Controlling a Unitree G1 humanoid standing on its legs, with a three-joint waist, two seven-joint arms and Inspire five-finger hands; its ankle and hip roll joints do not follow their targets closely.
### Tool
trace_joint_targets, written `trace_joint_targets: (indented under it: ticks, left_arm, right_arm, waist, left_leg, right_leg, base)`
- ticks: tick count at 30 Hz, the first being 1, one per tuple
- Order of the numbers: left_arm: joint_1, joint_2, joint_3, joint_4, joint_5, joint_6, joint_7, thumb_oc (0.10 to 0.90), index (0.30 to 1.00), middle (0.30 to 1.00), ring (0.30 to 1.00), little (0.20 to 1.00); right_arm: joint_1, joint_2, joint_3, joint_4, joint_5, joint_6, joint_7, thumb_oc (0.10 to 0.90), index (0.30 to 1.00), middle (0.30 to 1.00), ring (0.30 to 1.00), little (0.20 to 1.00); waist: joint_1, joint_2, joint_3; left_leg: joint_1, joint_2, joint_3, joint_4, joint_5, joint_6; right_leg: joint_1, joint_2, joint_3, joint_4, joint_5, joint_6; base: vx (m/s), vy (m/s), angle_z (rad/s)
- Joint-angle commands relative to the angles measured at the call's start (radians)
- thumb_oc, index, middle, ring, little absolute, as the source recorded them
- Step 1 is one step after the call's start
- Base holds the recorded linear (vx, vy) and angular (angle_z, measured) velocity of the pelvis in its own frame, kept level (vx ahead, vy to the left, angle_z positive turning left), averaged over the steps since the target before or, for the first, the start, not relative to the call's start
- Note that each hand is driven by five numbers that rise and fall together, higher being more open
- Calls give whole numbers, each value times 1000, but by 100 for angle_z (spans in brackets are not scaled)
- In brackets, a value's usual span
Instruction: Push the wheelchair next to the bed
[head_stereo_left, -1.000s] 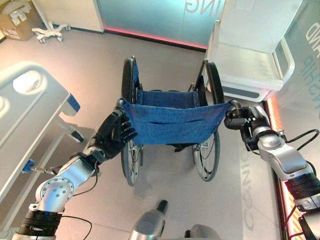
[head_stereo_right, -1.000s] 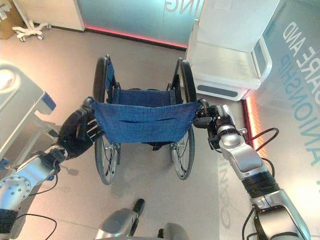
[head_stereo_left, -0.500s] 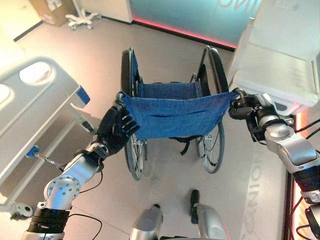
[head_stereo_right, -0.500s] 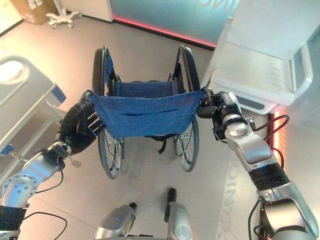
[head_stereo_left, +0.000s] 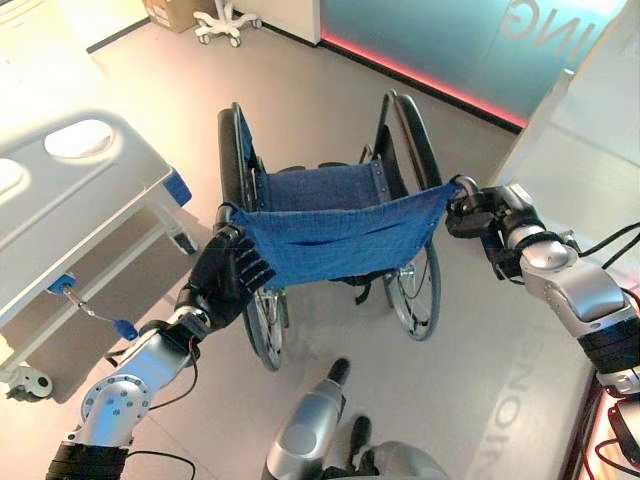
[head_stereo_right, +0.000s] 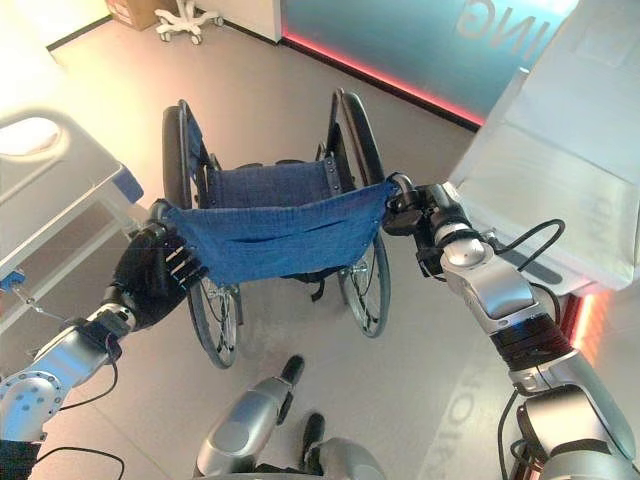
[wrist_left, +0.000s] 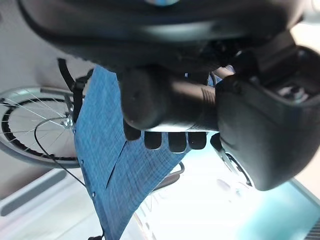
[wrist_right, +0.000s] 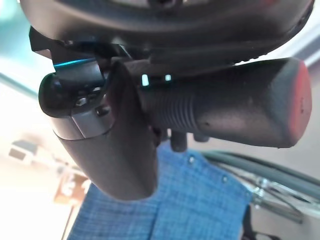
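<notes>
A: Wheelchair (head_stereo_left: 330, 230) sits on the floor (head_stereo_left: 300, 110), right in front of the robot. Its blue cloth back faces the robot.

B: Where is the bed?

A: The bed (head_stereo_left: 70, 200) is on the robot's left. It is white. The wheelchair is near it, but there is a gap of floor between them. They do not touch.

B: What is the left hand doing?

A: The left hand (head_stereo_left: 228, 277) is at the left corner of the blue back. In the left wrist view its fingers (wrist_left: 170, 142) curl round the dark left handle (wrist_left: 165, 106). So it is gripping that handle.

B: And the right hand?

A: The right hand (head_stereo_right: 420, 212) is at the right corner of the back. In the right wrist view the thumb wraps over the ribbed right handle (wrist_right: 225, 115). That handle has a red end. The hand is closed tight on it.

B: What else is around?

A: A white chair (head_stereo_right: 560, 170) stands on the robot's right, just beside the right arm. Far off by the wall is a white wheeled stand (head_stereo_left: 225, 25) and a brown box (head_stereo_left: 168, 12) beside it. A red strip of light (head_stereo_left: 420, 75) runs along the bottom of the far wall.
</notes>
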Motion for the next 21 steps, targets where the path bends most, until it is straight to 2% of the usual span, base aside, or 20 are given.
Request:
trace_joint_targets:
  ticks: [1, 2, 5, 6, 7, 8, 12, 13, 15, 16, 17, 18, 19, 20, 21]
  left_arm:
    - [-85, -2, 64, -90, 6, -166, -34, 400, 300, 300, 300, 300]
    - [-92, 2, 75, -90, 5, -156, -24, 400, 300, 300, 300, 300]
    - [-116, 12, 76, -80, -9, -146, -11, 400, 300, 300, 300, 300]
    - [-146, 23, 74, -56, -14, -121, -11, 400, 300, 300, 300, 300]
    - [-160, 26, 74, -46, -12, -103, -11, 400, 300, 300, 300, 300]
    - [-178, 42, 77, -35, -11, -68, -20, 400, 300, 300, 300, 300]
    - [-223, 97, 70, -9, -63, -52, -32, 400, 300, 300, 300, 300]
    - [-228, 100, 67, -6, -68, -52, -33, 400, 300, 300, 300, 300]
    - [-240, 105, 55, -3, -78, -47, -32, 400, 300, 300, 300, 300]
    - [-240, 106, 55, -1, -78, -48, -35, 400, 300, 300, 300, 300]
    - [-237, 107, 56, 1, -76, -50, -44, 400, 300, 300, 300, 300]
    - [-233, 103, 58, 2, -73, -66, -60, 400, 300, 300, 300, 300]
    - [-233, 103, 58, 3, -72, -67, -61, 400, 300, 300, 300, 300]
    - [-231, 92, 57, 6, -69, -89, -67, 400, 300, 300, 300, 300]
    - [-238, 80, 53, 10, -64, -103, -67, 400, 300, 300, 300, 300]
  right_arm:
    - [-100, 49, 53, -131, -18, -229, 92, 400, 300, 300, 300, 300]
    - [-88, 50, 51, -130, -18, -240, 101, 400, 300, 300, 300, 300]
    - [-79, 76, 50, -127, -28, -240, 101, 400, 300, 300, 300, 300]
    - [-74, 96, 51, -118, -26, -230, 90, 400, 300, 300, 300, 300]
    - [-71, 101, 52, -114, -22, -226, 86, 400, 300, 300, 300, 300]
    - [-69, 104, 54, -105, -12, -224, 75, 400, 300, 300, 300, 300]
    - [-54, 105, 48, -109, -3, -229, 64, 400, 300, 300, 300, 300]
    - [-54, 108, 47, -107, -9, -228, 63, 400, 300, 300, 300, 300]
    - [-50, 113, 41, -107, -36, -220, 60, 400, 300, 300, 300, 300]
    - [-50, 111, 39, -109, -37, -219, 60, 400, 300, 300, 300, 300]
    - [-51, 105, 33, -116, -38, -212, 58, 400, 300, 300, 300, 300]
    - [-54, 99, 20, -119, -38, -206, 56, 400, 300, 300, 300, 300]
    - [-54, 99, 19, -118, -38, -206, 56, 400, 300, 300, 300, 300]
    - [-62, 94, 13, -115, -45, -208, 59, 400, 300, 300, 300, 300]
    - [-77, 90, 14, -107, -49, -209, 62, 400, 300, 300, 300, 300]
  waist:
    - [-56, -21, -149]
    - [-59, -27, -161]
    - [-55, -29, -177]
    - [-47, -44, -191]
    - [-42, -54, -199]
    - [-35, -69, -218]
    - [-42, -67, -254]
    - [-45, -66, -256]
    - [-56, -65, -254]
    - [-57, -60, -253]
    - [-62, -62, -247]
    - [-69, -56, -234]
    - [-72, -56, -231]
    - [-80, -49, -212]
    - [-89, -46, -195]
  left_leg:
    - [-13, 4, 42, -103, 294, 37]
    - [5, 2, 62, -99, 235, 54]
    - [22, -5, 67, -38, 200, 71]
    - [27, -24, 66, -1, 172, 90]
    - [32, -34, 67, 11, 158, 102]
    - [51, -55, 57, 23, 134, 129]
    - [91, -83, 23, 35, 99, 162]
    - [95, -87, 21, 40, 91, 166]
    - [103, -107, 21, 64, 64, 175]
    - [99, -103, 19, 69, 66, 174]
    - [102, -113, 20, 85, 52, 173]
    - [100, -115, 14, 119, 38, 162]
    - [101, -116, 11, 127, 35, 160]
    - [101, -116, -1, 179, 33, 146]
    - [107, -116, -10, 207, 27, 138]
  right_leg:
    - [46, 4, -81, -14, 65, 84]
    - [49, -8, -80, 11, 40, 94]
    - [53, -20, -100, 73, -5, 108]
    - [67, -37, -112, 131, 10, 132]
    - [67, -47, -122, 168, 33, 148]
    - [43, -59, -133, 279, 130, 196]
    - [-53, -44, -107, 482, 314, 276]
    - [-67, -49, -109, 486, 314, 275]
    - [-97, -85, -136, 446, 249, 249]
    - [-104, -84, -140, 427, 244, 242]
    - [-109, -102, -151, 380, 197, 225]
    - [-124, -125, -167, 244, 129, 189]
    - [-121, -127, -171, 228, 121, 185]
    - [-132, -143, -179, 128, 96, 161]
    - [-151, -158, -176, 71, 118, 158]
  base:
    - [497, 99, -21]
    - [599, 115, -20]
    - [428, 74, -23]
    - [478, 74, -5]
    - [627, 109, 7]
    - [433, 100, 8]
    - [378, 100, 13]
    - [330, 69, 24]
    - [262, 48, 20]
    - [213, 17, 21]
    - [223, -27, 35]
    - [240, -35, 39]
    - [253, -65, 30]
    - [190, -73, 20]
    - [205, -86, 19]
